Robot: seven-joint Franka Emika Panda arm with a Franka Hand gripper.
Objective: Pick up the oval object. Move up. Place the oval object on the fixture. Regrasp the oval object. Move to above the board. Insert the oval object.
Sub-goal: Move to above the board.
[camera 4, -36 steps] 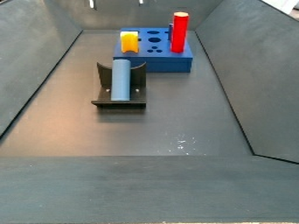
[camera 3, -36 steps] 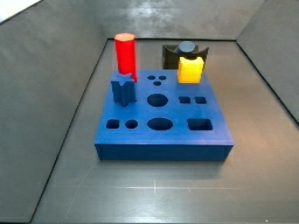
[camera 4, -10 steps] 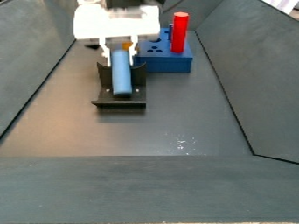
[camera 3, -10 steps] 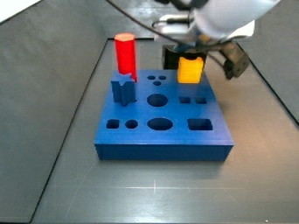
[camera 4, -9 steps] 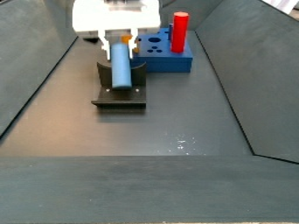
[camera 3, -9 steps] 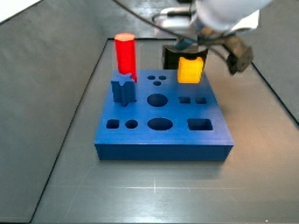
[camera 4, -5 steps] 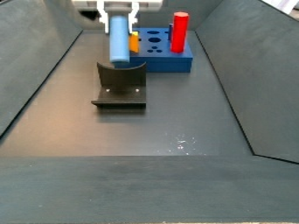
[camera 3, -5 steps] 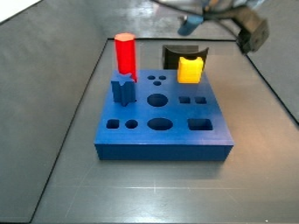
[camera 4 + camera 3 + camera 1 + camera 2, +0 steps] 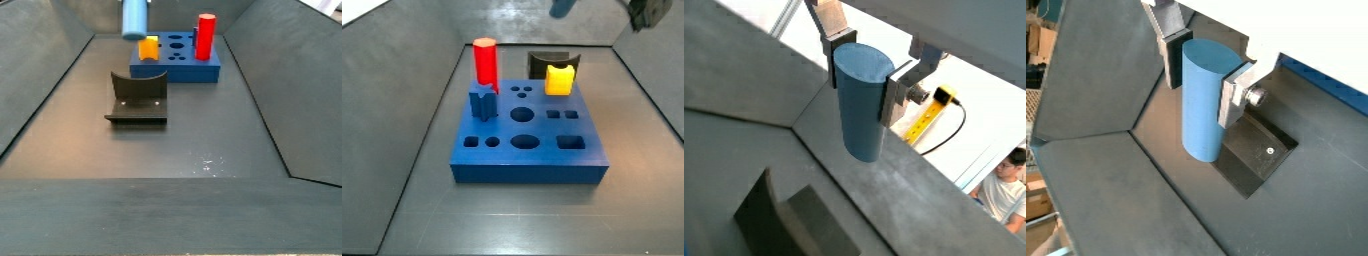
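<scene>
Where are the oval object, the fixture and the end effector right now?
oval object (image 9: 861, 105): wrist view, middle of its blue side.
fixture (image 9: 138, 96): side view, its black upright back, empty.
end effector (image 9: 1204, 62): wrist view, midway between the fingertips, shut on the oval object, raised.

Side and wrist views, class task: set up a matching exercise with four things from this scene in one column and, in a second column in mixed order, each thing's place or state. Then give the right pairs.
Things:
1. oval object
2. red peg
3. fixture
4. yellow block

Places or states:
A. stands on the floor with nothing resting on it
B. gripped between the gripper's fingers, lifted high
C. upright at a far corner of the board
D. beside a black block at the board's far edge

Pairs: 1-B, 2-C, 3-A, 4-D
</scene>
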